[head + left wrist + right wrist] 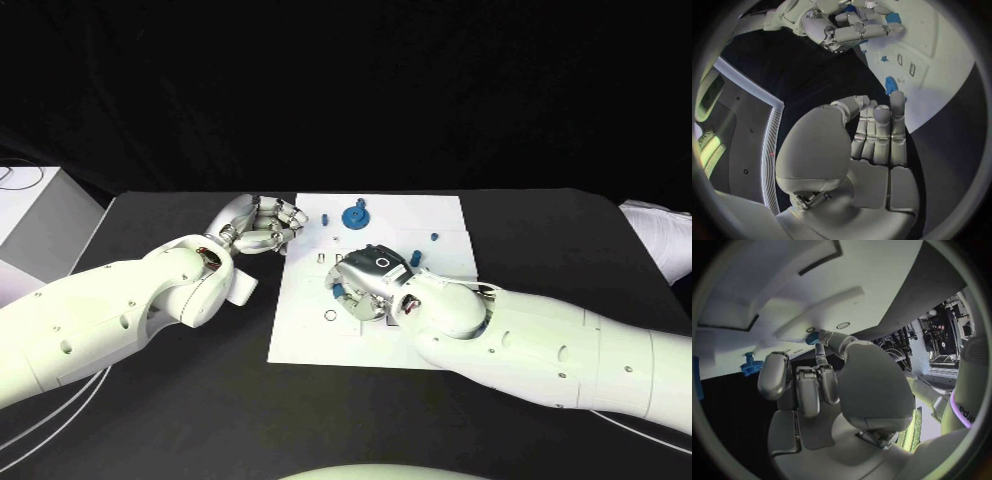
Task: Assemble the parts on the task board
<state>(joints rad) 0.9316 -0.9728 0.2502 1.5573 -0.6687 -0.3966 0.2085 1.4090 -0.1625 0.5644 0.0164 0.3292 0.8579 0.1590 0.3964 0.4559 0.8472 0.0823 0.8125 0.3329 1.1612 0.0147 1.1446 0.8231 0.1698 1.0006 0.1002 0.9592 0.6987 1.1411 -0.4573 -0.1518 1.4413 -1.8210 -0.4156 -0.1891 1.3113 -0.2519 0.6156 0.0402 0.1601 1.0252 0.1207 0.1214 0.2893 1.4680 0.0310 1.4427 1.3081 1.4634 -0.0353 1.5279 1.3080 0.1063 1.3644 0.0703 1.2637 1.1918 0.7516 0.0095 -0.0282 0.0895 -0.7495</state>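
The white task board (433, 330) lies in the middle of the black table. My right hand (372, 272) hovers low over its middle, and in the right wrist view the thumb and a finger pinch a small blue part (812, 337) above the board beside two small holes. The same blue part (340, 292) peeks out under that hand. A blue gear (356, 215) and a blue peg (430, 237) stand near the far edge. My left hand (267, 225) hovers at the board's left far corner with fingers curled together and nothing in them; a small blue piece (891, 84) lies just beyond its fingertips.
Another small blue piece (414, 257) sits on the board right of my right hand. A white box (29, 220) stands off the table's left side. Bare black table (188, 400) runs along the front and both sides of the board.
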